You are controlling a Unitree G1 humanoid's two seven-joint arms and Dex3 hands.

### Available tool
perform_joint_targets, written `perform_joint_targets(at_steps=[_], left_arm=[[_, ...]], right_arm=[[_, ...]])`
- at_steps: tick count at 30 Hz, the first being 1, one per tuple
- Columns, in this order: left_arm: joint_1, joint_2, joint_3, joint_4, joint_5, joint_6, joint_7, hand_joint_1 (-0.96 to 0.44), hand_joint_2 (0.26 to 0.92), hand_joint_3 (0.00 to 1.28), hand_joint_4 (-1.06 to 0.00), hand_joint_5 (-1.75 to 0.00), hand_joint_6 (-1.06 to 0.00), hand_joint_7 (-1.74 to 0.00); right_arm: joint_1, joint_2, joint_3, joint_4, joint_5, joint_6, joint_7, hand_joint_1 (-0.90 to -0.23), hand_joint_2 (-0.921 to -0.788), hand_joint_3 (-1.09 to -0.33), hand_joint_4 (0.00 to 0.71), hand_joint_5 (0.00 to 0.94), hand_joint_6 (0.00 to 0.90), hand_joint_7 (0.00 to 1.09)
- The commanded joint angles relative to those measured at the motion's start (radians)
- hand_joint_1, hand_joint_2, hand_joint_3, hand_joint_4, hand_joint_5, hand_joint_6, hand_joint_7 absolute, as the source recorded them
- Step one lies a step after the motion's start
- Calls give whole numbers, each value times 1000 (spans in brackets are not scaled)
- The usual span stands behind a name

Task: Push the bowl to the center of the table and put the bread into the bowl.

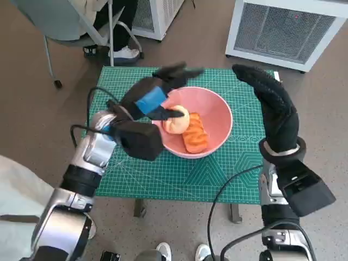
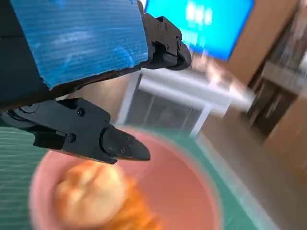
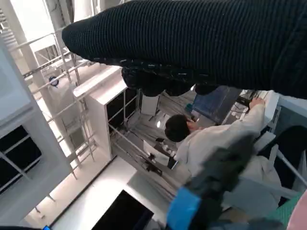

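Note:
A pink bowl (image 1: 223,109) stands near the middle of the green mat (image 1: 163,174). Inside it lie a round pale bun (image 1: 176,122) and an orange bread piece (image 1: 196,136) side by side. My left hand (image 1: 155,98) hovers over the bowl's left rim with its fingers spread and nothing held; one fingertip is close above the bun. The left wrist view shows the black fingers (image 2: 105,139) apart above the bun (image 2: 88,191) and the bowl (image 2: 187,187), blurred. My gloved right hand (image 1: 272,103) stays to the right of the bowl, fingers stretched out, apart from it.
White slatted units (image 1: 283,30) stand on the floor beyond the table. A chair (image 1: 70,27) and a person's shoe (image 1: 125,53) are at the far left corner. Feet (image 1: 163,251) show below the near edge. A seated person (image 3: 211,139) appears in the right wrist view.

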Motion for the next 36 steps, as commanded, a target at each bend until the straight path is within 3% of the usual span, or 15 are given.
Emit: perform_joint_targets(at_steps=[1, 9, 15, 26, 36], left_arm=[[57, -47, 67, -49, -78, -46, 70, -324, 921, 175, -207, -29, -264, -155], [156, -134, 141, -177, -169, -112, 166, -306, 921, 244, -332, -67, -344, -196], [232, -210, 170, -281, -278, -147, 170, -319, 921, 304, -405, -27, -252, -450], [281, -255, 184, -340, -413, -193, 88, -314, 921, 348, -411, -11, -192, -534], [290, -239, 202, -365, -419, -215, 47, -324, 921, 350, -416, -12, -193, -536]], right_arm=[[-2, 1, 0, 6, -10, 9, -13, -581, -921, -787, 224, 242, -1, 723], [-17, 0, -5, -9, -21, 18, -36, -578, -921, -786, 227, 240, -1, 717], [-35, 8, -10, -19, -34, 33, -72, -560, -921, -799, 235, 237, -1, 712], [-62, 33, -4, -42, -48, 64, -127, -555, -921, -805, 243, 224, -1, 708], [-69, 48, 9, -74, -53, 105, -142, -547, -921, -813, 259, 187, 0, 750]])
